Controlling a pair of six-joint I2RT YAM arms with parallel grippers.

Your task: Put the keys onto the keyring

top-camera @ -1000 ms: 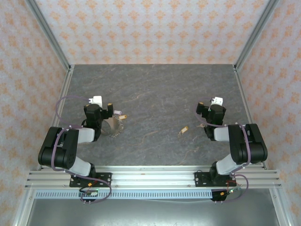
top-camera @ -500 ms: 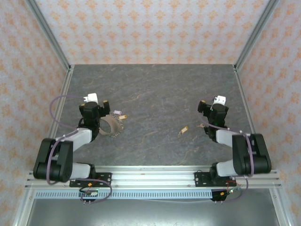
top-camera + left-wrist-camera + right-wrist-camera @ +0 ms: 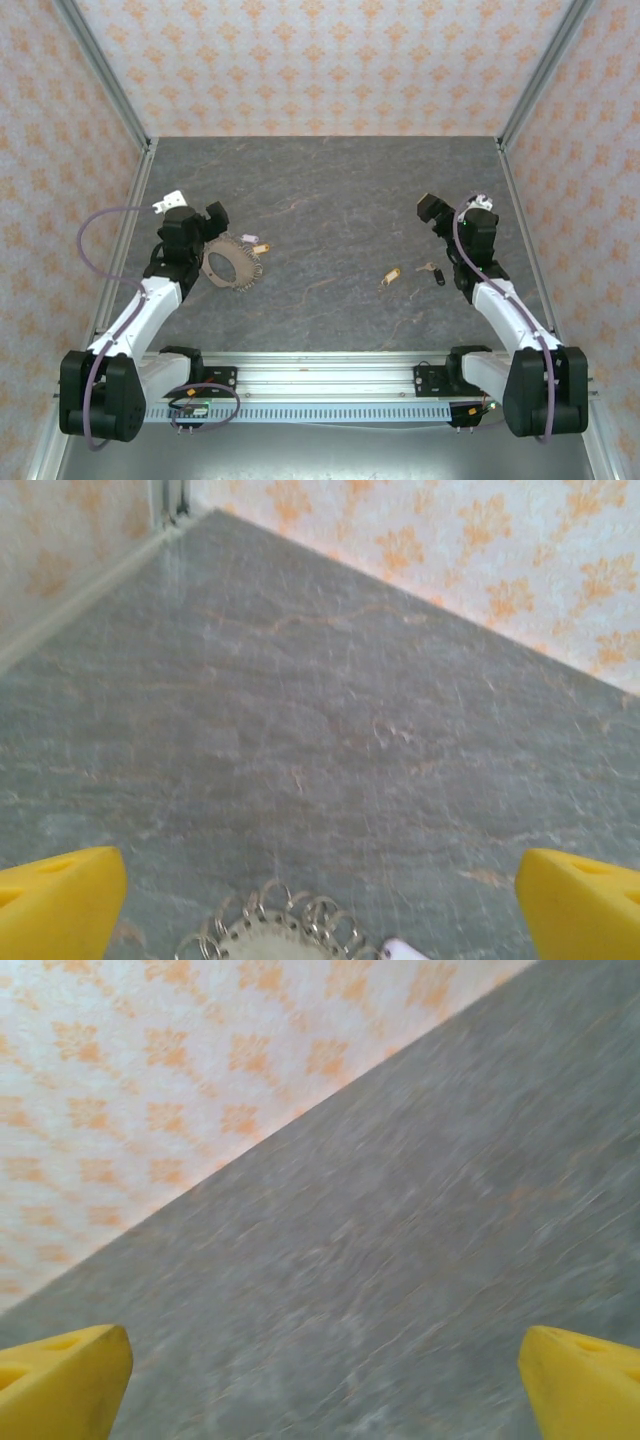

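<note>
Flat on the grey table (image 3: 330, 190), over on the left side: the keyring (image 3: 232, 262), a bumpy loop of little rings. Also there at the bottom edge of the left wrist view (image 3: 285, 935). Just beside its right edge, a small yellow key (image 3: 260, 249); too tiny to tell if touching or hooked on. Well apart, toward the right: a second yellow key (image 3: 389, 275), and near that a dark-headed key (image 3: 435, 272).

Just behind the keyring, hovering: the left gripper (image 3: 207, 220), spread wide, holding nothing. Yellow fingertips (image 3: 60, 900) far apart at the two lower corners of its wrist view. Over on the right, past the dark-headed key: the right gripper (image 3: 438, 212), also spread wide and empty, fingertips (image 3: 60, 1375) far apart above bare table.

Looks like the very start: getting ready to pick up, with no key clearly on the keyring yet. Next, most likely: bring the right gripper down over one of the two keys close to it, pinch it by the head, lift. Then hold the keyring steady with the left gripper. Hard part: thin keys, flat on the table, easy to slip out. Best to go low and slow.
</note>
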